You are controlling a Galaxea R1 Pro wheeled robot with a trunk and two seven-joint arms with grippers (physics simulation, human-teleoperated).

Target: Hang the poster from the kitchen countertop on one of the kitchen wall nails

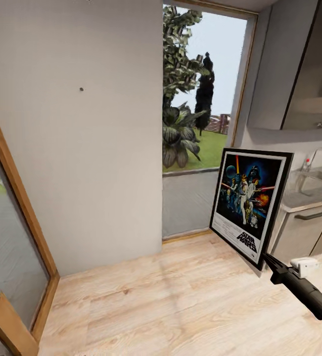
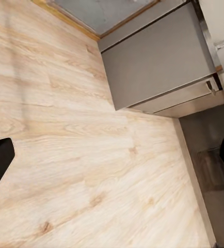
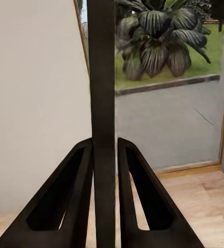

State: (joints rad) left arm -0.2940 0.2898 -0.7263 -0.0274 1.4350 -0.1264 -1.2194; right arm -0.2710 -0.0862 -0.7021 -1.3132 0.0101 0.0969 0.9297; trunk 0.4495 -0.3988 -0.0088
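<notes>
The Star Wars poster (image 1: 250,200) hangs in the air above the wood floor, upright and slightly tilted, in front of the cabinets. My right gripper (image 1: 269,260) is shut on its lower right corner. In the right wrist view the poster (image 3: 101,103) shows edge-on as a thin black strip clamped between the two black fingers (image 3: 76,196). A small dark nail (image 1: 81,89) sticks out of the pale wall, up and to the left of the poster. The light grey countertop (image 1: 306,193) with sink and tap lies behind at the right. My left gripper (image 2: 112,165) stands open over the floor.
A tall window (image 1: 200,113) with plants outside stands between the wall and the cabinets. A wood-framed glass door (image 1: 7,217) is at the left. An upper cabinet (image 1: 299,64) hangs at the top right. Light plank floor (image 1: 170,301) spreads below. A grey cabinet (image 2: 158,57) stands near the left gripper.
</notes>
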